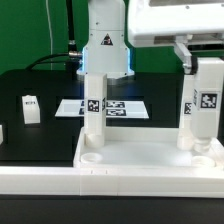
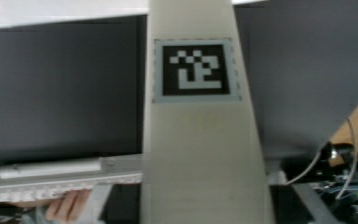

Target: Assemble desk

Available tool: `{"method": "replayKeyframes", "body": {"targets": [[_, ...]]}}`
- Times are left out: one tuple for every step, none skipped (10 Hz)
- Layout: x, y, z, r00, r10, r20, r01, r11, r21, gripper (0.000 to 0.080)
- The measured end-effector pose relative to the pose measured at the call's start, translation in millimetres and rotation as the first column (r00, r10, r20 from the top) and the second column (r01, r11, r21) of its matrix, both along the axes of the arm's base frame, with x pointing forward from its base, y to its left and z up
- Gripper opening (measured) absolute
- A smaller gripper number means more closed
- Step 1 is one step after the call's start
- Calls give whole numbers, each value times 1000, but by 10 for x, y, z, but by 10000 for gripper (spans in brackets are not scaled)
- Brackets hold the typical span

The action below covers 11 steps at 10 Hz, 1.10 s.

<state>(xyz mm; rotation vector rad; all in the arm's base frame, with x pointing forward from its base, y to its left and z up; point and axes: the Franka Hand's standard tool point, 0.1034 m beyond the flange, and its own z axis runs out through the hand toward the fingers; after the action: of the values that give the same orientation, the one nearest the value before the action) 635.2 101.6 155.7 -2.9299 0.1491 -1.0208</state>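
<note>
The white desk slab (image 1: 130,165) lies across the front with its raised rim and round corner sockets facing up. One square white leg (image 1: 93,108) with a tag stands upright in the far socket towards the exterior view's left. My gripper (image 1: 197,62) comes down from the top right. It is shut on the top of a second tagged leg (image 1: 205,110), which hangs upright above the near socket towards the exterior view's right. In the wrist view this leg (image 2: 197,120) fills the middle, between dark fingers (image 2: 123,205) at the gripper (image 2: 206,210).
The marker board (image 1: 120,107) lies flat on the black table behind the slab. A loose white leg (image 1: 30,108) lies at the exterior view's left, and another white part (image 1: 3,131) sits at the left edge. The arm's base (image 1: 104,45) stands at the back.
</note>
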Motion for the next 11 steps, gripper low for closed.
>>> {"method": "replayKeyframes", "body": {"targets": [[7,31,7,1000,10,2,-10,1000,-4,290],[3,-2,-26,1000,16,-3,-17,1000,-16,290],[2,0,-30,1000,17,-4,-17,1000,-16,290],[0,0,-34,1000,17,-4,-17,1000,-16,290],[-2,-3,-38,1000,18,-5,-18,1000,-17,290],[-22,-24,-56,999,40,-9,-40,998,-38,290],[-28,-7,-59,999,45,-10,-45,998,-40,290],[-30,-2,-64,999,50,-11,-50,998,-43,290],[-24,-30,-66,999,53,-12,-53,997,-49,290],[-18,-43,-78,998,59,-13,-60,997,-57,290],[-12,-35,-101,998,60,-15,-61,996,-58,290]]}}
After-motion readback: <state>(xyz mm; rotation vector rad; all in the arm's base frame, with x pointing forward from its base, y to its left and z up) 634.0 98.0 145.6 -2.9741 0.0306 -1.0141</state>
